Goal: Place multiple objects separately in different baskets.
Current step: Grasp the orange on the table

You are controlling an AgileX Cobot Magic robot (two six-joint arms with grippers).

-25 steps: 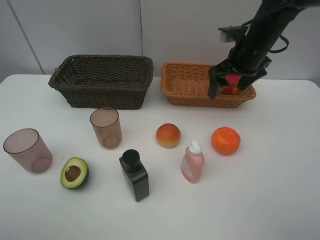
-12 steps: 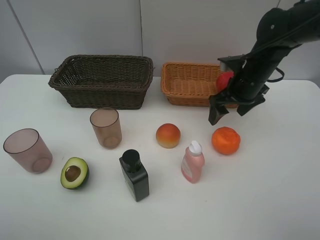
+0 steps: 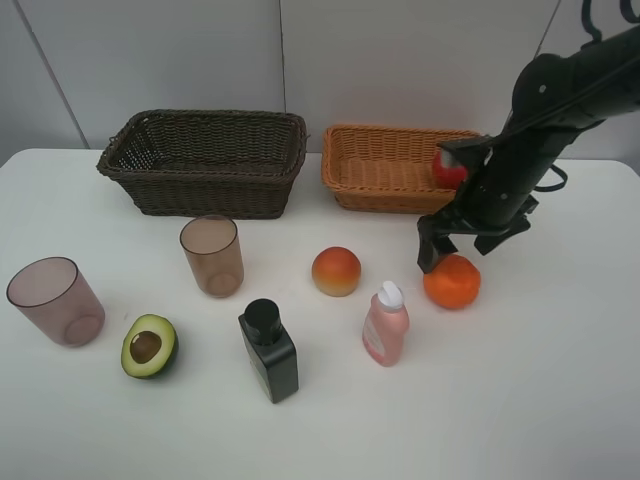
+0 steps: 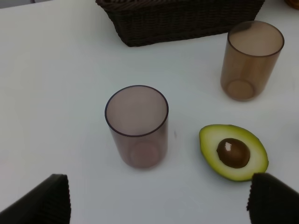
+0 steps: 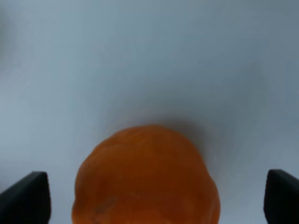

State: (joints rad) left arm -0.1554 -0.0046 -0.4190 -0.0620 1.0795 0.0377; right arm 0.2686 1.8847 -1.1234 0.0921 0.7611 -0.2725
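Right hand (image 3: pixel 446 256), wide open and empty, is coming down over the tangerine (image 3: pixel 453 283) after leaving the apple (image 3: pixel 447 172) in the tan basket (image 3: pixel 378 136).

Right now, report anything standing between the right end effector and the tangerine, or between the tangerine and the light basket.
Nothing visible. The open right end effector hangs directly over the tangerine, and only bare table separates the tangerine from the light basket.

The high camera is looking down over the whole white table (image 3: pixel 560 400) toward the back wall (image 3: pixel 400 60). The left wrist camera is facing down, fairly near a cup (image 4: pixel 136 126) and halved avocado (image 4: pixel 233 151). The right wrist camera is crowding the tangerine (image 5: pixel 147 177). The high view is taking in all three.
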